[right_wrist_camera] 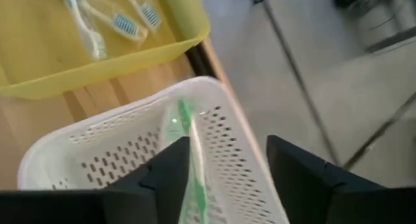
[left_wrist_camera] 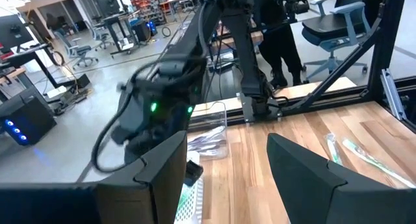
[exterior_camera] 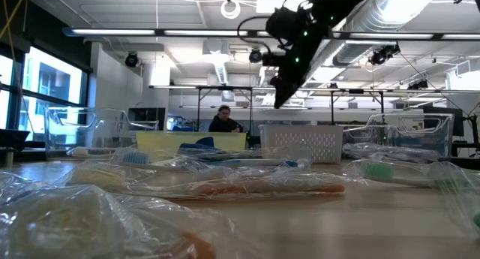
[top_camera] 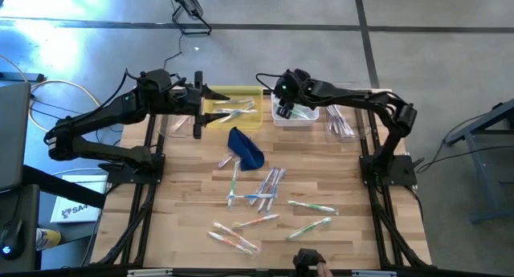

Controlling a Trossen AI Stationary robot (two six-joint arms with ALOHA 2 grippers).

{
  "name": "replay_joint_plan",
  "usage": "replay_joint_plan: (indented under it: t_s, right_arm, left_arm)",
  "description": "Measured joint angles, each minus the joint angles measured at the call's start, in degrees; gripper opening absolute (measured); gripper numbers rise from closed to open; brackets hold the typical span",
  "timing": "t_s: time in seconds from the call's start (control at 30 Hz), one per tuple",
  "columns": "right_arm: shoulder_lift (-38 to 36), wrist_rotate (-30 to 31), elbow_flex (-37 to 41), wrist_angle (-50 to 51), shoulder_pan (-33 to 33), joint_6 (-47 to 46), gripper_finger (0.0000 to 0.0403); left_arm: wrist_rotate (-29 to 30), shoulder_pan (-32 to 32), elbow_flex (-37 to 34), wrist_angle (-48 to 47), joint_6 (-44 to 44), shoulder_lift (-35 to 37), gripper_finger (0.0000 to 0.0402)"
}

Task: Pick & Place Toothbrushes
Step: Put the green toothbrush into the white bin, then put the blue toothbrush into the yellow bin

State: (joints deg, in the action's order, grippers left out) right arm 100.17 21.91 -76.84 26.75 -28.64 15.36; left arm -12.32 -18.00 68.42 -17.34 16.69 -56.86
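My right gripper point(right_wrist_camera: 224, 178) hangs over the white basket point(right_wrist_camera: 117, 156), fingers spread. The green toothbrush point(right_wrist_camera: 190, 146) lies just inside them, along the near finger, its long axis running down into the basket. My left gripper point(top_camera: 195, 108), also spread, waits beside the yellow tray point(top_camera: 221, 95).

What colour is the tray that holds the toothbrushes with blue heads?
Yellow. The tray shows best in the right wrist view, beside the white basket.

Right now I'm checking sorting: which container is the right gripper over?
The white perforated basket, not the yellow tray beside it; the right gripper hangs open above it.
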Motion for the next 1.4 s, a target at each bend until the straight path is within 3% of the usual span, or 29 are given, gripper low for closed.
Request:
replay_joint_plan:
  t_s: [0.2, 0.33, 0.6, 0.77, 1.07, 1.4]
  right_arm:
    - [-5.9, 1.5, 0.0, 0.0, 3.0, 0.8, 0.0210]
    - [-12.0, -4.9, 0.0, 0.5, 5.2, -2.7, 0.0184]
    - [-23.0, -23.2, 0.0, 3.2, 8.1, -12.6, 0.0086]
    - [-27.0, -28.9, 0.0, 7.9, 11.0, -12.6, 0.0013]
    - [-28.4, -29.4, 0.0, 13.4, 18.4, -15.6, 0.0003]
    - [-28.4, -24.3, 0.0, 12.9, 25.9, -15.8, 0.0002]
  left_arm:
    - [0.0, 0.0, 0.0, -0.7, 0.0, 0.0, 0.0207]
    - [-0.1, 0.0, 0.0, -0.9, 0.0, 0.0, 0.0207]
    - [-0.1, 0.0, 0.0, -1.8, 0.0, 0.0, 0.0207]
    - [-0.1, 0.0, 0.0, -4.0, -0.5, 0.0, 0.0207]
    - [0.1, 0.8, 0.0, -6.6, -5.0, 0.0, 0.0207]
    - [8.8, 12.1, -0.1, -7.0, -5.0, -3.0, 0.0207]
